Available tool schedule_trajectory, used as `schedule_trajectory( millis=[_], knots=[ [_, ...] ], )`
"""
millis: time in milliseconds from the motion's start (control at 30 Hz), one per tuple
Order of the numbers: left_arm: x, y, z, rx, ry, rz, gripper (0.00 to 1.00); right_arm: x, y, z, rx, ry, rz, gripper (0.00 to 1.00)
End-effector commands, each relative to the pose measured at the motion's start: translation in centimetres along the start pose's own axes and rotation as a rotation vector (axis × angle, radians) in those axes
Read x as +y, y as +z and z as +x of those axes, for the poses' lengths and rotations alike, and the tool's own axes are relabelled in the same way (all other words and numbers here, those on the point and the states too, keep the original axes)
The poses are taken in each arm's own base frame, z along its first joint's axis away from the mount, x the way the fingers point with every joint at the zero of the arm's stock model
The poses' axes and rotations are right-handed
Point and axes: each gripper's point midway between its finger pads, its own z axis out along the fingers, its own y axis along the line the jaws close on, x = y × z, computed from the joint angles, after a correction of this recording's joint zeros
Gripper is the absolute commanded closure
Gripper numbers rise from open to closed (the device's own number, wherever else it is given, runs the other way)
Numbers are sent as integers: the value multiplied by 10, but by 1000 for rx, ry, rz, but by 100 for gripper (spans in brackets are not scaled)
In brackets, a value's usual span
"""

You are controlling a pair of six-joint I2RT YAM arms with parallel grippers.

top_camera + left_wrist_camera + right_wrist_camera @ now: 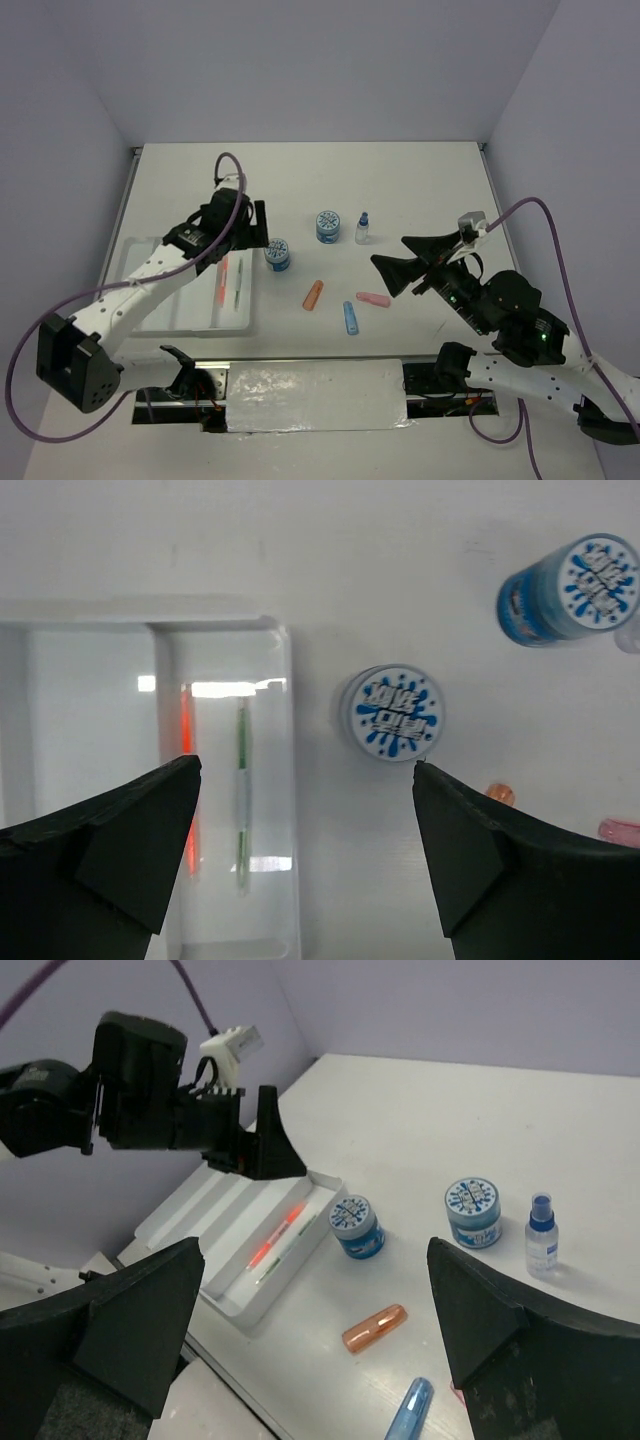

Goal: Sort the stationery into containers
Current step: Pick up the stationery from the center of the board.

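The white divided tray [160, 300] lies at the left, with an orange pen [220, 283] and a green pen [238, 283] in its rightmost compartment. Two blue-and-white pots [278, 255] [327, 225] and a small blue-capped bottle [362, 228] stand mid-table. An orange marker [314, 294], a blue marker [350, 317] and a pink marker [373, 299] lie in front of them. My left gripper [250, 228] is open and empty above the tray's far right corner, beside the nearer pot [393, 712]. My right gripper [390, 252] is open and empty, raised right of the pink marker.
The tray's rim [285, 780] runs between my left fingers in the left wrist view. The right wrist view shows the tray [205, 1215], both pots [357, 1225] [472, 1210], the bottle [541, 1235] and the orange and blue markers [375, 1328] [408, 1410]. Walls enclose the table.
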Motion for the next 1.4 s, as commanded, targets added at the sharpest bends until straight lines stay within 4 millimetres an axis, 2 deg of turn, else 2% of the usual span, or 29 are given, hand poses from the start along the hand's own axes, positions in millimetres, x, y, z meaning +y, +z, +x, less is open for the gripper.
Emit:
schedule_trajectory(
  millis=[0, 67, 233, 433, 633, 700, 733, 833, 967, 1033, 1167, 1267, 1300, 1367],
  knots=[
    [-44, 10, -17, -17, 83, 118, 1, -8, 0, -2, 22, 13, 63, 0],
    [-64, 24, -18, 1, 125, 149, 1, -8, -2, 2, 40, 9, 60, 0],
    [-81, 59, -2, 89, 176, 123, 1, -13, -9, 6, 49, 6, 60, 0],
    [-76, 79, 34, 175, 193, 65, 1, -16, -14, 9, 57, -11, 62, 0],
    [-73, 92, 61, 218, 200, 57, 8, -14, -14, 8, 60, -22, 50, 0],
    [-76, 94, 64, 220, 203, 70, 22, -14, -14, 9, 63, -24, 48, 0],
    [-77, 96, 64, 219, 203, 71, 37, -14, -13, 9, 63, -24, 46, 0],
    [-78, 97, 65, 228, 209, 65, 49, -14, -14, 9, 63, -24, 48, 0],
    [-82, 90, 56, 212, 210, 74, 84, -15, -16, 5, 53, -23, 46, 0],
    [-84, 79, 41, 170, 195, 85, 100, -15, -17, 4, 49, -23, 46, 0],
    [-84, 50, 8, 88, 165, 100, 100, -15, -18, 4, 46, -25, 46, 0],
    [-81, 20, -28, -3, 140, 101, 100, -16, -16, 6, 52, -30, 53, 0],
    [-79, 14, -34, -17, 136, 89, 100, -16, -16, 7, 52, -30, 53, 0],
    [-57, 3, -49, -46, 112, -1, 100, -17, -15, 8, 54, -31, 54, 0]
  ],
)
